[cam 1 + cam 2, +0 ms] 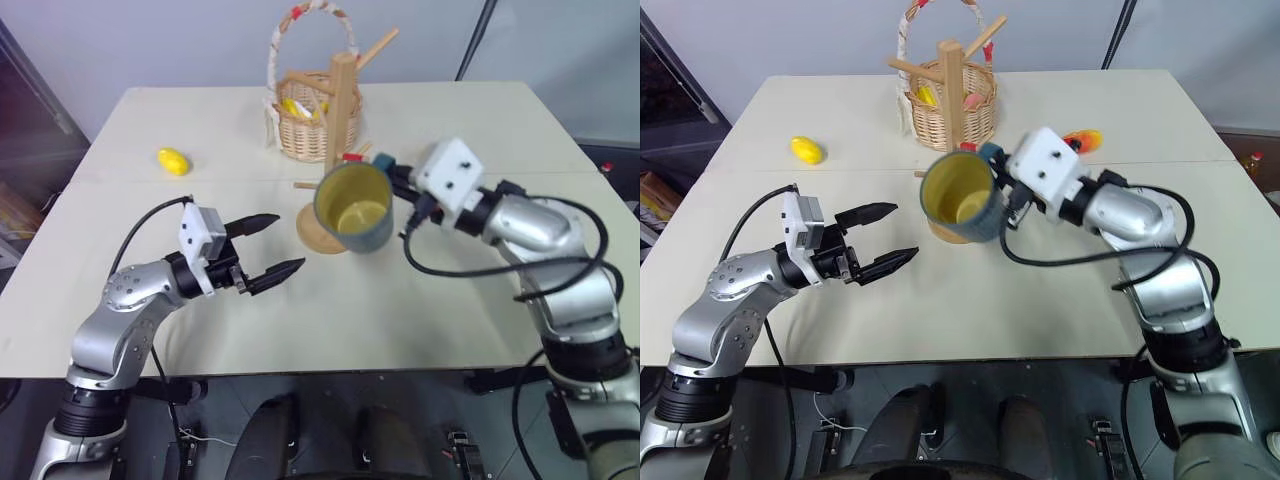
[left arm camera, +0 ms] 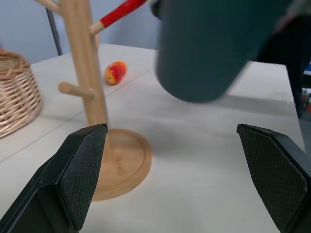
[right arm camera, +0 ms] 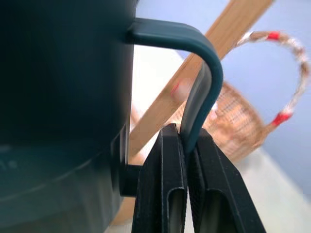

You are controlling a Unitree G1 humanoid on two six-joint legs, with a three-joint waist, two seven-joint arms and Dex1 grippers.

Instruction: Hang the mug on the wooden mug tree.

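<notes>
The dark teal mug (image 1: 355,208) with a yellowish inside hangs in the air, tipped so that its mouth faces me, just in front of the wooden mug tree (image 1: 342,100). My right gripper (image 3: 187,141) is shut on the mug's handle (image 3: 199,82), coming in from the right. The tree's round base (image 2: 121,162) stands on the table under and behind the mug, and a red-tipped peg (image 2: 121,10) points toward it. To the left of the base, well above the table, my left gripper (image 1: 285,243) is open and holds nothing.
A wicker basket (image 1: 305,125) with a tall handle stands right behind the tree. A yellow lemon (image 1: 173,161) lies at the back left. A red-yellow fruit (image 1: 1083,141) lies to the right of the tree. The pale table (image 1: 150,320) ends close in front.
</notes>
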